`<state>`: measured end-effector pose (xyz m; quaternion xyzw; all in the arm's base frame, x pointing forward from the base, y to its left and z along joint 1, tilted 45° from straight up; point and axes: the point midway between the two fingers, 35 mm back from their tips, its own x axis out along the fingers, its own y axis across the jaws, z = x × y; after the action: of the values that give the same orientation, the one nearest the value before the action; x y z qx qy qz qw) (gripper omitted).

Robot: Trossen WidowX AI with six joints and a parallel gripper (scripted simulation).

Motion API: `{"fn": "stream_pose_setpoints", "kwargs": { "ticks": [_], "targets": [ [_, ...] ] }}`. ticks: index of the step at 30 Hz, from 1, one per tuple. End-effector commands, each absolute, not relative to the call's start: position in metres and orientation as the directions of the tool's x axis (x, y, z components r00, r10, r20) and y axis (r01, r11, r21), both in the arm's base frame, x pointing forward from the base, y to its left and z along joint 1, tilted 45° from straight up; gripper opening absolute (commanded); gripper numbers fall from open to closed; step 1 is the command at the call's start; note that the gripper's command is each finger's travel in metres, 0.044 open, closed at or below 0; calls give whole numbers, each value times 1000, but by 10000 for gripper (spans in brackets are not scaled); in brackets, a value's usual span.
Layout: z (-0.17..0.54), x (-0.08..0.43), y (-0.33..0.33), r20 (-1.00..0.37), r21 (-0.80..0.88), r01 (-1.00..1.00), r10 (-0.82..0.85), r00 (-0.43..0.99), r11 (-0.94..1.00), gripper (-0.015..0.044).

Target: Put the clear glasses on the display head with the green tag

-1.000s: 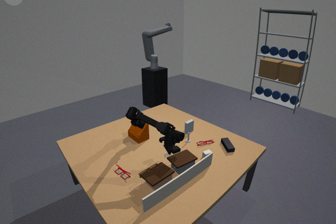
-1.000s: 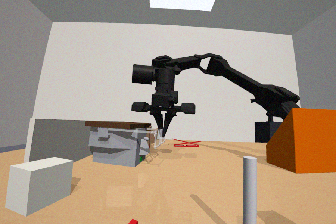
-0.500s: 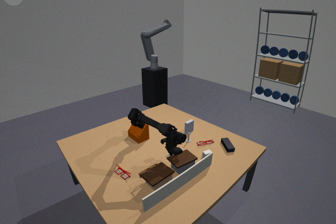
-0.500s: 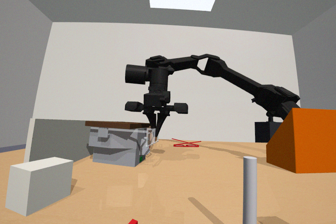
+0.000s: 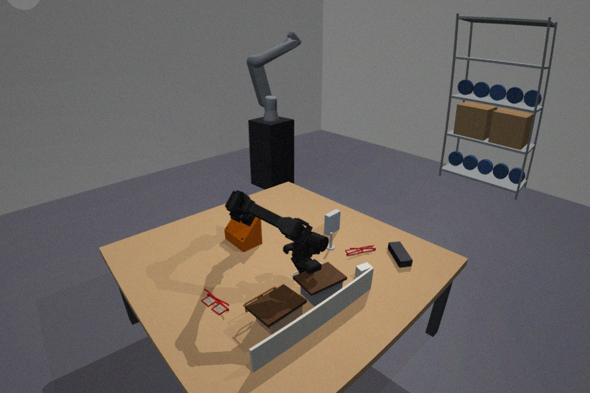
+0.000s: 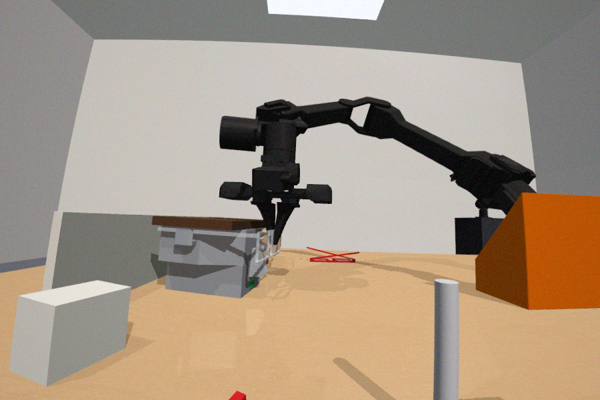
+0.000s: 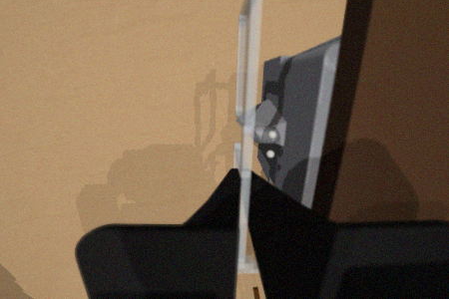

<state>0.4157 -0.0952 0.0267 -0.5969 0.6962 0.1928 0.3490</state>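
My gripper (image 5: 308,268) (image 6: 277,239) (image 7: 238,175) points down and is shut on the front frame of the clear glasses (image 6: 263,244) (image 7: 248,62). It holds them upright against the face of the grey display head (image 5: 320,279) (image 6: 208,259) (image 7: 294,112), which has a brown top and a small green tag (image 6: 251,284) at its base. In the wrist view the frame's bridge lies right at the nose (image 7: 265,114). In the exterior view a clear temple runs back along the head's near side. The far temple is hidden.
A second brown-topped head (image 5: 276,305) stands beside the first, in front of a long white panel (image 5: 314,317) (image 6: 97,245). Two red glasses (image 5: 360,249) (image 5: 215,302) (image 6: 332,255), an orange wedge (image 5: 244,233) (image 6: 543,250), a white block (image 6: 67,327), a black box (image 5: 399,253) and a sign post (image 5: 332,221) (image 6: 446,337) are on the table (image 5: 157,255).
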Motion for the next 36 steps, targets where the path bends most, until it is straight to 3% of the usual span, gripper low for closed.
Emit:
{"fn": "stream_pose_setpoints", "kwargs": {
  "ticks": [1,36],
  "targets": [
    [24,415,-97,-711,-139,-967,-701,-51,212,0],
    [22,414,-98,-711,-139,-967,-701,-51,212,0]
  ]
}}
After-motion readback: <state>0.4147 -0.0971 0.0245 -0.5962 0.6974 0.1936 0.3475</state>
